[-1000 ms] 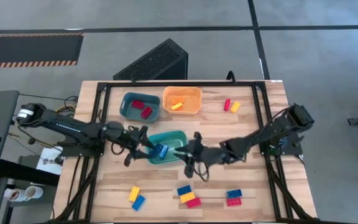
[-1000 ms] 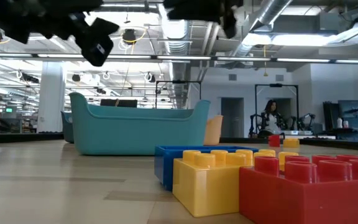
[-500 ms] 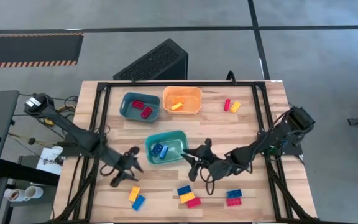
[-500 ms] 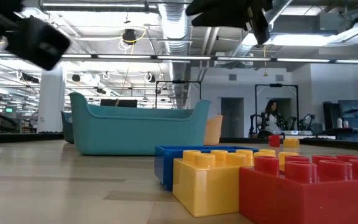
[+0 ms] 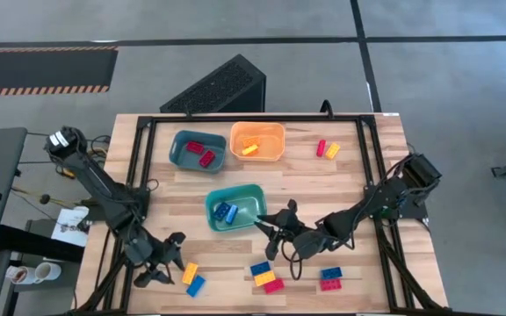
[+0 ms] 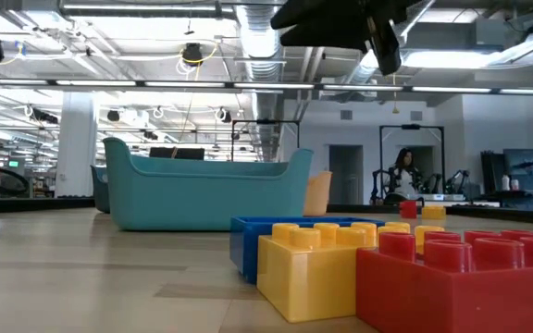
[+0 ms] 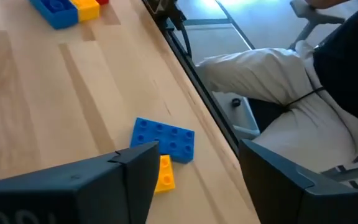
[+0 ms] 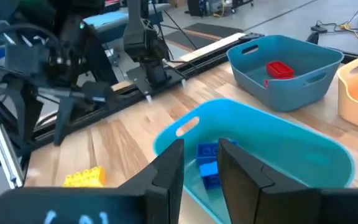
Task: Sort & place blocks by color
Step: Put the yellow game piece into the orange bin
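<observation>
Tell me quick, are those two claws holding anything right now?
Left gripper: open, empty, beside the yellow and blue blocks.
Right gripper: partly open, empty, next to the teal tray.

L hand [image 5: 158, 263] low near front-left edge, fingers apart; R hand [image 5: 273, 235] mid-table, empty.

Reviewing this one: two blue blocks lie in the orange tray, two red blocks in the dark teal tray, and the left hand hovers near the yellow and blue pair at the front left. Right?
Not quite. The two blue blocks lie in the bright teal tray, not the orange tray, which holds a yellow block. The high view shows it. The red blocks are in the dark teal tray, and the left hand is by that pair.
</observation>
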Action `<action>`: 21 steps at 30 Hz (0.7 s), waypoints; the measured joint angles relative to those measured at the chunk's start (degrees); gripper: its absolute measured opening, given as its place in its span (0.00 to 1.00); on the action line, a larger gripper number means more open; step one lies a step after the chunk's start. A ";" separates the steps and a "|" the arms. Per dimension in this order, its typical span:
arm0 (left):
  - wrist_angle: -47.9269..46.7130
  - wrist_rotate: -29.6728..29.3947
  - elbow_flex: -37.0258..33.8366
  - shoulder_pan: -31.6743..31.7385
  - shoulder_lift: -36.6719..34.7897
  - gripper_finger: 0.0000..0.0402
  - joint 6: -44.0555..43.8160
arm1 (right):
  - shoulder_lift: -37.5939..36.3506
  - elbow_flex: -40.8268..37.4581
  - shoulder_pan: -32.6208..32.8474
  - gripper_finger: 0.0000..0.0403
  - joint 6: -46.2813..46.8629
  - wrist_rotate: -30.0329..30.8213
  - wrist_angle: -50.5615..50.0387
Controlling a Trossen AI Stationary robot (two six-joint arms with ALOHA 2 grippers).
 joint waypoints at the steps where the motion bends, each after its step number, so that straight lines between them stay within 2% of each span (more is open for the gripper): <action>1: 1.08 -0.33 0.00 -0.39 1.12 0.53 -0.82 | -0.02 0.03 -0.23 0.29 0.00 -0.09 0.02; 8: 1.42 -6.47 0.00 -1.02 9.23 0.68 -2.97 | 0.00 -0.01 -0.58 0.29 -6.51 -0.59 6.72; 14: 5.15 -6.86 0.00 -1.13 12.43 0.75 -2.65 | -0.02 0.01 0.71 0.29 -16.22 -0.68 15.86; 21: 5.80 -5.19 -0.02 -1.33 17.01 0.84 -1.87 | -0.02 0.03 1.02 0.29 -17.94 -0.72 16.83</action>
